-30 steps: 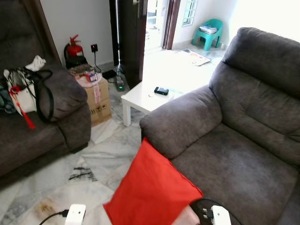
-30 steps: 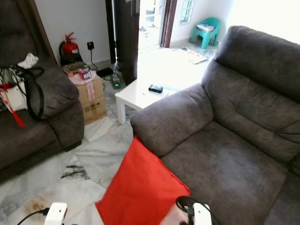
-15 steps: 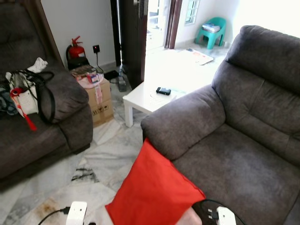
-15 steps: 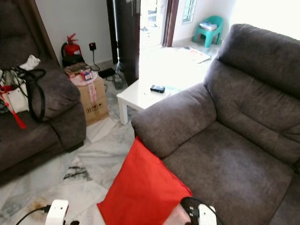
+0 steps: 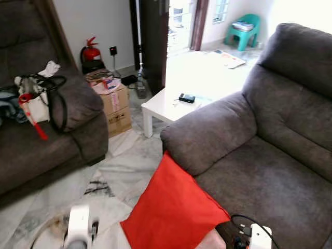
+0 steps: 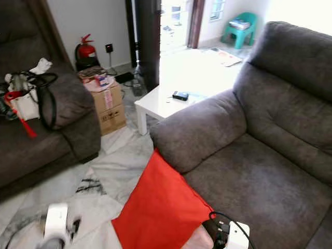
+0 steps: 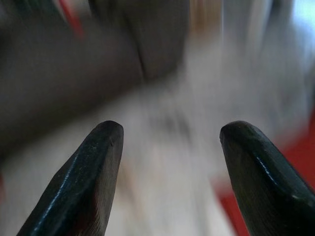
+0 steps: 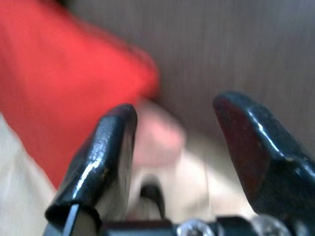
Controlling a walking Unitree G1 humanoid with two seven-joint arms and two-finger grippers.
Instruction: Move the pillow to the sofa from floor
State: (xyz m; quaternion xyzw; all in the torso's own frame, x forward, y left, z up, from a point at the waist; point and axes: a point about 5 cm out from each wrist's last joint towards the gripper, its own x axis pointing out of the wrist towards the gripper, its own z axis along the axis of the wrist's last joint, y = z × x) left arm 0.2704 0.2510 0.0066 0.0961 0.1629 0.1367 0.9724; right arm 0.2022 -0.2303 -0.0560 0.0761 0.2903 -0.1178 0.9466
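Sofa (image 5: 270, 155), grey, spreading from centre out to three o'clock of the head view; seat cushion bare, nothing yet laid on it. Second sofa (image 5: 46, 135) off at nine o'clock, carrying a black-strapped bag (image 5: 39, 98). Marble floor (image 5: 119, 171) between the two, with a cardboard box (image 5: 116, 104) and a white side table (image 5: 166, 106) up toward twelve o'clock.

Pillow (image 5: 174, 212), red, down at six o'clock: propped on the floor, leaning against the front of the sofa just below the armrest, one corner pointing up. Not lifted, not gripped. By that showing, task barely begun; approach only, with grasp, lift and placing on the seat all left to do.

Right gripper (image 8: 172, 147) spread wide, holding nothing, aimed at the seam where red pillow meets grey upholstery, near but apparently short of touching. Left gripper (image 7: 170, 162) likewise spread wide and empty, facing blurred pale floor with a sliver of red at one edge. Wrist housings low at seven and five o'clock of the head view, too blurred to read further.
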